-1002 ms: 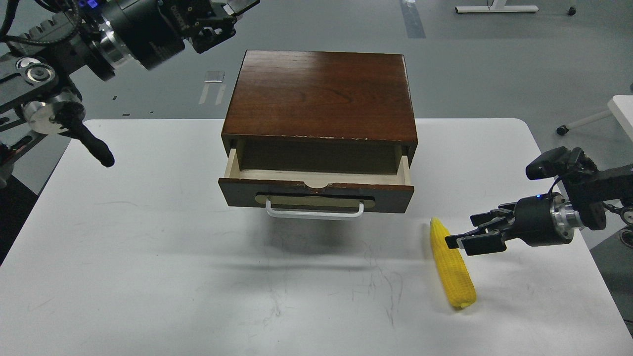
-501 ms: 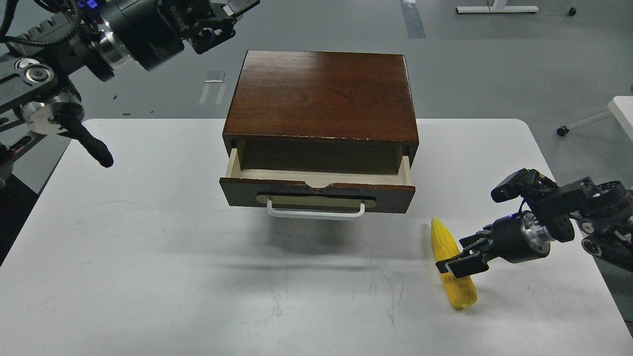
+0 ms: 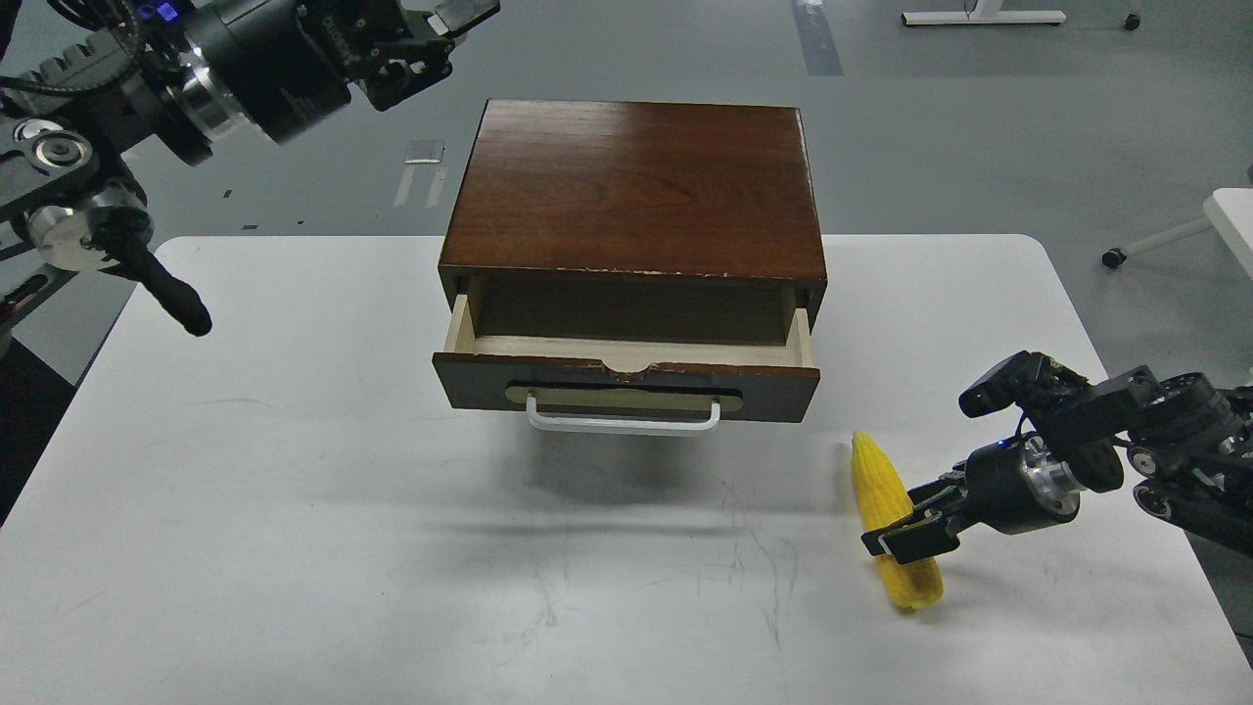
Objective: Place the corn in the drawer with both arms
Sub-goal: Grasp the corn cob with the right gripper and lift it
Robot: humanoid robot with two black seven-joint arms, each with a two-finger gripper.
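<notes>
Table (image 3: 294, 548) under us was white, rounded at the corners and scuffed with faint grey marks, and it carried everything else. Largest on it was the box (image 3: 636, 186) with its glossy reddish-brown top, up and to the left of our right gripper (image 3: 905, 527). Out of its front stood the drawer (image 3: 626, 387), pulled partly open, pale wood showing inside, a white bar handle on a brass-coloured plate and a notch in its top edge. Nothing lay between that opening and our right gripper but bare table.

Our left arm was raised well off to the far left, past the box's back left corner, its gripper (image 3: 431, 39) high near the top edge; we could not tell how its fingers stood. Our right arm came in low from the right, wrist dipped toward the table, fingers spread and set about the corn (image 3: 886, 499), not yet clenched on it as far as we could see.

The corn was a bright yellow cob with bumpy kernel rows, lying flat, narrow tip toward the drawer, broad end nearest us.
</notes>
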